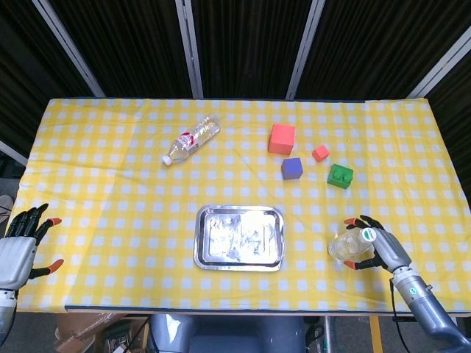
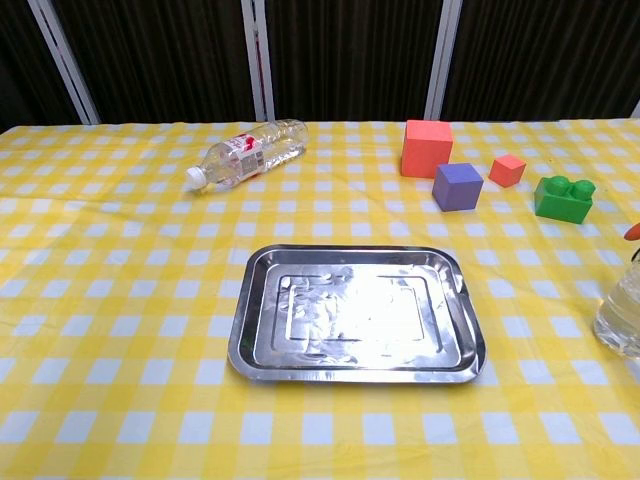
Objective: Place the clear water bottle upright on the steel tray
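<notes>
A clear water bottle (image 1: pixel 344 246) with a green cap stands on the cloth to the right of the steel tray (image 1: pixel 200 239). In the chest view only part of the bottle (image 2: pixel 620 315) shows, at the right edge, beside the tray (image 2: pixel 240 335). My right hand (image 1: pixel 383 248) is at the bottle's right side with spread fingers reaching around it above and below; a closed grip does not show. One orange fingertip (image 2: pixel 633 232) enters the chest view. My left hand (image 1: pixel 18 248) hangs open off the table's left front corner, holding nothing.
A second clear bottle (image 1: pixel 191 139) with a red label lies on its side at the back left. A red block (image 1: pixel 281 138), a purple cube (image 1: pixel 292 168), a small red cube (image 1: pixel 320 153) and a green brick (image 1: pixel 340 176) sit behind the tray, to the right.
</notes>
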